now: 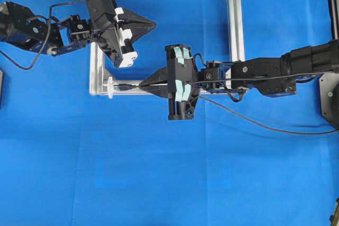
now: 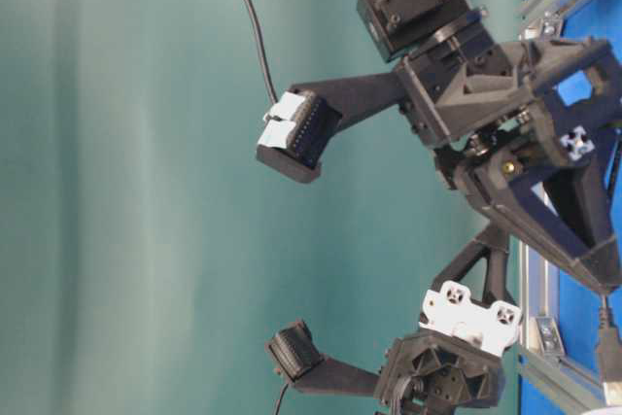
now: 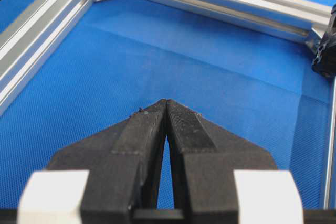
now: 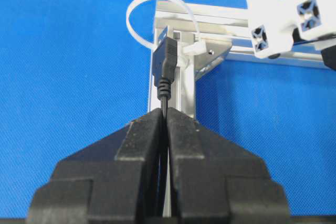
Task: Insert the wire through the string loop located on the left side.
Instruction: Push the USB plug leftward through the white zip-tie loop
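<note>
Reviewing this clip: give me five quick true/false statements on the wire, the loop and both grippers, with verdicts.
1. The right gripper is shut on the wire. True.
2. The left gripper holds the wire's plug. False: it is shut on nothing, over the blue cloth inside the aluminium frame.
3. The plug points toward the string loop. True.
4. The string loop hangs at the frame's right side in the overhead view. False: it sits at the lower left corner.
5. The wire trails off rightward past the right arm. True.
</note>
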`<state>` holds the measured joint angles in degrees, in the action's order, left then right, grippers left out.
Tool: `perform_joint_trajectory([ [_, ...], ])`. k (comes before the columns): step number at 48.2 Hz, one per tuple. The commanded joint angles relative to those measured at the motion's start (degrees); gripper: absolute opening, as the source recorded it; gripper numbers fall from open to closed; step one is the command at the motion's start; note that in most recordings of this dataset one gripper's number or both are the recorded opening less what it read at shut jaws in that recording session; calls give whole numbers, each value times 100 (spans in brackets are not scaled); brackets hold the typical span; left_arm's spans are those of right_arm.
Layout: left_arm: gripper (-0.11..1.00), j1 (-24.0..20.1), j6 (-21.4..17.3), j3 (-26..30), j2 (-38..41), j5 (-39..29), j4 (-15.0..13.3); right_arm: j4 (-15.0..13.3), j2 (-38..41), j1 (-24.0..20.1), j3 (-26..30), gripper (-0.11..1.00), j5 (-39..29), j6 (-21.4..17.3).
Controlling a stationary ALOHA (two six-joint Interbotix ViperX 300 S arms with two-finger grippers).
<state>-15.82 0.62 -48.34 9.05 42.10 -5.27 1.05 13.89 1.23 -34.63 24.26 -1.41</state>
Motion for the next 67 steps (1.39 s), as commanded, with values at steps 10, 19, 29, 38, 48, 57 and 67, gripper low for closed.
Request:
perform_joint_trajectory([
  [10, 0, 18, 9, 44, -202, 35, 18, -9, -97, 9, 123, 0, 62, -9],
  [19, 0, 9, 9, 53, -202, 35, 18, -18, -88, 18, 123, 0, 62, -9],
  [29, 0, 9, 9, 53, -211, 26, 18, -9, -97, 9, 123, 0, 79, -9],
  [38, 0, 9, 9, 53, -211, 26, 18, -9, -97, 18, 123, 0, 79, -9],
  [48, 0, 9, 9, 53, -211, 35, 18, -9, -97, 18, 123, 0, 70, -9],
  [57, 0, 9, 0, 53, -202, 26, 18, -18, -97, 18, 123, 0, 105, -9],
  [67, 0, 9, 0, 62, -211, 35, 18, -9, -35, 18, 202, 0, 176, -9],
])
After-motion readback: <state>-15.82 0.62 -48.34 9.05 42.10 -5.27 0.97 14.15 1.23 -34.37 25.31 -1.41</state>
